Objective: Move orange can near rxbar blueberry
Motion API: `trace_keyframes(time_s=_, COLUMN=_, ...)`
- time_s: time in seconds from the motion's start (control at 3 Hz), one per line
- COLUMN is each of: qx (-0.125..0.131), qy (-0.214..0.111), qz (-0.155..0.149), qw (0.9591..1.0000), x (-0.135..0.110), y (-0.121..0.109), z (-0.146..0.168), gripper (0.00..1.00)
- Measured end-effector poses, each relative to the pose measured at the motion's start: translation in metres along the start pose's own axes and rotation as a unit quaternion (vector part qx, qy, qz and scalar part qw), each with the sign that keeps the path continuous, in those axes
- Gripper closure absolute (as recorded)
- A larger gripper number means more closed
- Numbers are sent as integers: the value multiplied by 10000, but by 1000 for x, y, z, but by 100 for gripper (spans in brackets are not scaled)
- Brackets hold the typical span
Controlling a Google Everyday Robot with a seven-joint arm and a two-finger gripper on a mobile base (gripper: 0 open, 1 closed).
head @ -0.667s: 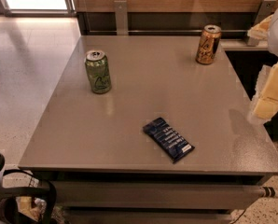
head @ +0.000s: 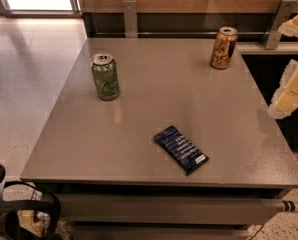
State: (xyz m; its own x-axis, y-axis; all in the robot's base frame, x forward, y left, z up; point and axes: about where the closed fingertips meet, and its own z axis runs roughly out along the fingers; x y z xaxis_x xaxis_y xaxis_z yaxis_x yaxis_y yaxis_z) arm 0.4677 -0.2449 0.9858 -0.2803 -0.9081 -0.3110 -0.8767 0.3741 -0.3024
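Note:
The orange can [head: 223, 47] stands upright at the table's far right corner, gold-orange with dark markings and a silver top. The rxbar blueberry [head: 181, 149] lies flat near the table's front centre, a dark blue wrapper with white lettering, turned diagonally. My gripper [head: 290, 90] is at the right edge of the view, beyond the table's right side, pale and blurred. It is to the right of and nearer than the orange can and holds nothing that I can see.
A green can [head: 105, 76] stands upright on the left part of the grey table [head: 154, 99]. A wooden wall panel with metal brackets [head: 129, 17] runs behind the table. The tiled floor [head: 24, 79] lies to the left. Part of my base [head: 14, 209] shows at the bottom left.

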Motion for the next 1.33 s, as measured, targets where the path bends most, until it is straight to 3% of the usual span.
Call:
trace_keyframes(time_s=0.33, qx=427, qy=-608, qz=660, qw=9951, x=20, y=-36, z=8, gripper=0)
trace_keyframes(time_s=0.67, qx=923, qy=-1519, qz=1330, qw=9750, x=34, y=-85, z=18, gripper=0)
trace_keyframes(time_s=1.0, qx=1185, qy=-2297, qz=1762, qw=9498, x=32, y=-132, z=29, gripper=0)
trace_keyframes(time_s=1.33, qx=1149, qy=-2869, qz=2094, qw=9277, x=23, y=-174, z=48, gripper=0)
